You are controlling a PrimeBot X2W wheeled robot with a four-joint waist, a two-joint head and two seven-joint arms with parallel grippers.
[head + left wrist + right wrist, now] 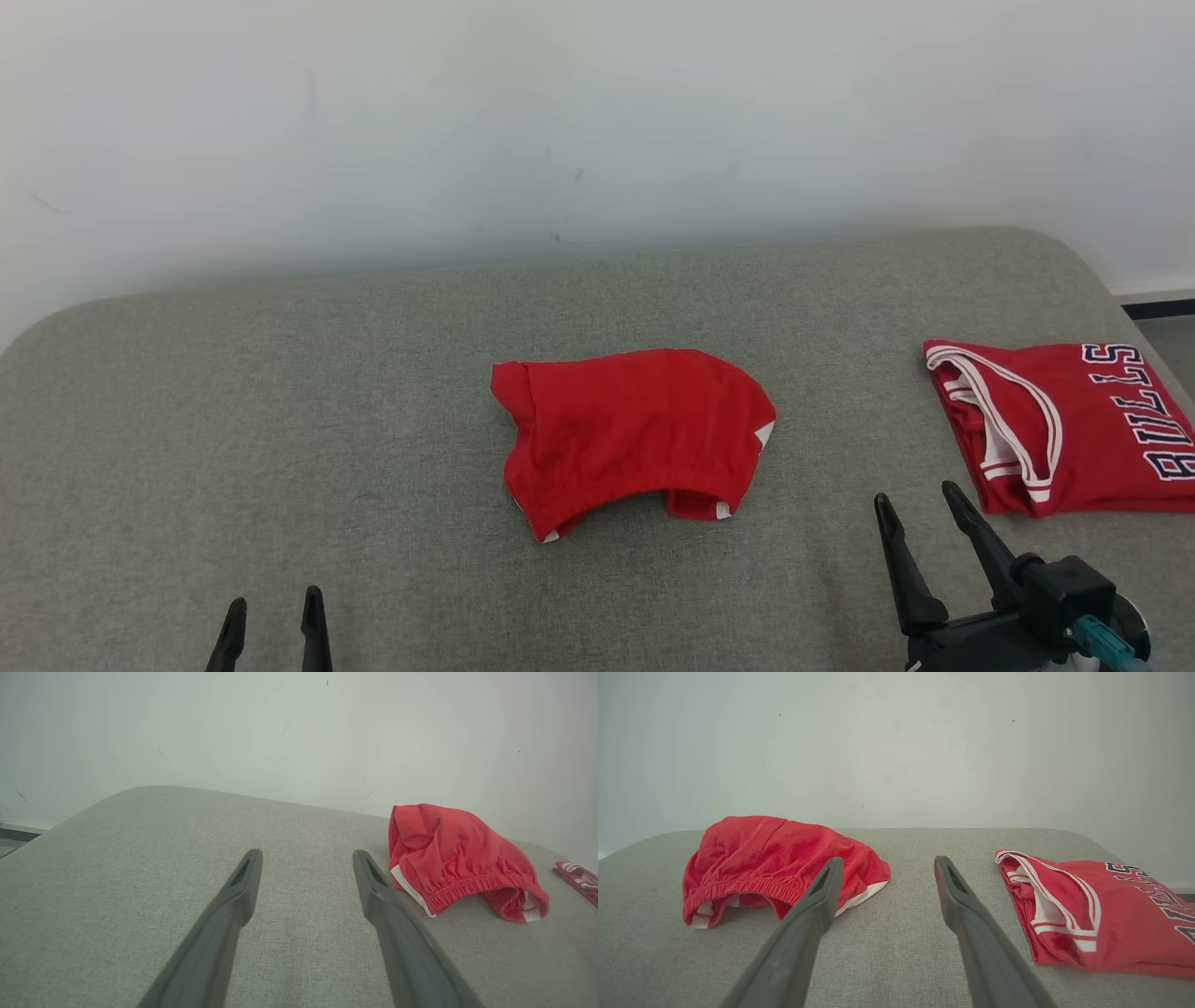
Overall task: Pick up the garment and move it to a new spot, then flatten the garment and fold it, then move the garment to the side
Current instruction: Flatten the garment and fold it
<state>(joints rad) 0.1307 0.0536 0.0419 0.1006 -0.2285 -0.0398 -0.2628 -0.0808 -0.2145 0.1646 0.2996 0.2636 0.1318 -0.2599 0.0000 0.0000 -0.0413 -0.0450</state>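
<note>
**Grey pad [280, 392], shorts [635, 429] not yet lifted**

The pad is a flat stretch of coarse grey weave with rounded corners, running back to a plain white wall [560, 112]. The shorts lie near its middle in a loose hump. They are thin, matte red cloth, creased all over. A gathered elastic waistband [752, 889] gapes toward the robot, and slivers of white trim show at the edges. A red jersey [1074, 429] lies folded flat at the right edge of the pad, well apart from the shorts. It has white-banded openings and dark block lettering.

The left claw [275, 597] sits low at the near left, well apart from the shorts, with its fingers spread wide and nothing between them. The right claw [915, 493] is at the near right, in front of the gap between shorts and jersey. It is spread just as wide and is also empty.

With the jersey already folded at the side, the shorts look like the garment in hand. The task seems to be at its first step, the pick-up.

The next move calls for a claw to travel to the shorts, tip its fingers down and pinch a raised fold or the waistband. It must catch the cloth only, not the pad beneath. The limp fabric will likely sag and swing once lifted.
</note>
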